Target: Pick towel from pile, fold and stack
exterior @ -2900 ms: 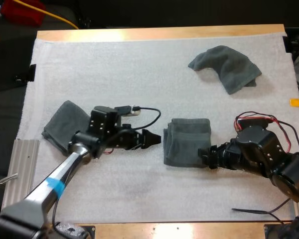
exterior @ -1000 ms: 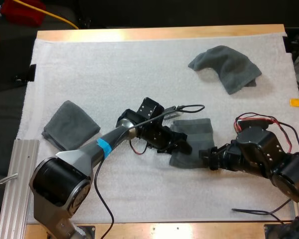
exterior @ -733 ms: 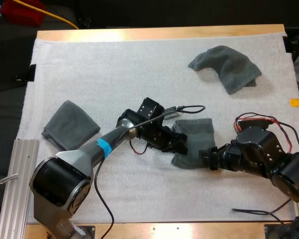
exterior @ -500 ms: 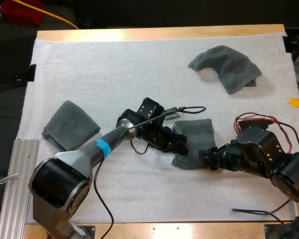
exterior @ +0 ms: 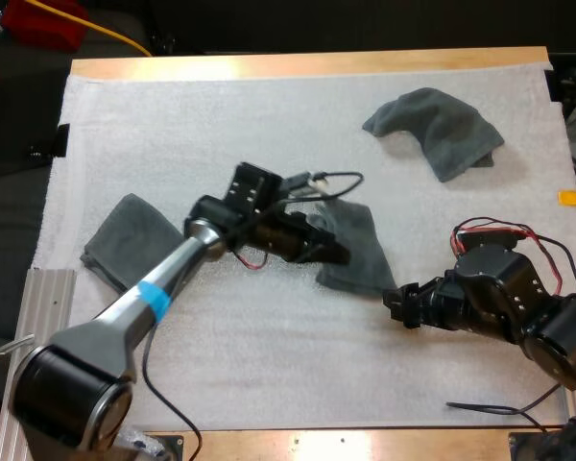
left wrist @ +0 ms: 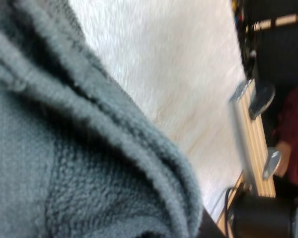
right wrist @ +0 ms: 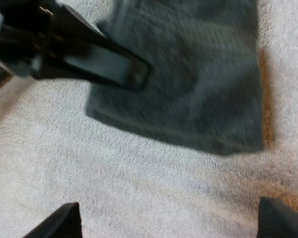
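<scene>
On the worktop, 3 towels: 1 crumpled towel far right, 1 folded towel left, 1 middle towel clamped by left fingers; right fingers apart.

A robotics lab bench: wooden table, white mat, aluminium rail.

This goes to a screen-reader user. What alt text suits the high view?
My left gripper grips a dark grey-green towel at the white mat's middle; my right gripper is open close by. A folded towel lies at the left, a crumpled towel at the far right.
</scene>
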Robot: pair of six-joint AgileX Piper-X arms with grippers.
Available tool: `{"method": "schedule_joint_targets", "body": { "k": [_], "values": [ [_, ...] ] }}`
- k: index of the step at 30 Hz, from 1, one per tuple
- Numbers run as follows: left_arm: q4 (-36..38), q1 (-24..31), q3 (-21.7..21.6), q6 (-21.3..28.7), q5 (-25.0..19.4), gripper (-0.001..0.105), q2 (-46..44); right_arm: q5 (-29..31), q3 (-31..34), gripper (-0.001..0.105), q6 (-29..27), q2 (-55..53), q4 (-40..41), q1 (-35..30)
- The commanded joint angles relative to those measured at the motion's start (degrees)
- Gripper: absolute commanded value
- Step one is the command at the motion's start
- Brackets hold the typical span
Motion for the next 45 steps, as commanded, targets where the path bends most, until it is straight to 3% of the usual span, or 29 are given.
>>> {"method": "schedule_joint_targets", "body": {
  "k": [1, 13, 31, 35, 41, 45],
  "values": [
    [-0.15, 1.14, -0.39, 0.64, 1.31, 0.0, -1.95, -0.28, -0.34, 0.069, -0.66, -0.3, 0.44, 0.12],
    [1.56, 14.29, -0.39, 1.36, 3.29, 0.0, -8.5, -0.28, -0.34, 0.069, -0.66, -0.3, 0.44, 0.12],
    [16.99, 39.66, -0.28, 16.95, 3.95, 0.0, -12.08, -0.28, -0.34, 0.069, -0.66, -0.3, 0.44, 0.12],
    [17.85, 45.17, -0.28, 18.45, 4.01, 0.0, -12.08, -0.28, -0.34, 0.069, -0.66, -0.3, 0.44, 0.12],
    [16.6, 48.24, 1.6, 18.87, 3.95, 0.0, -12.08, -0.28, -0.34, 0.069, -0.66, -0.3, 0.44, 0.12],
    [15.29, 48.54, 4.2, 18.87, -0.11, 0.0, -12.08, -0.28, -0.34, 0.069, -0.66, -0.3, 0.44, 0.12]
  ]
}}
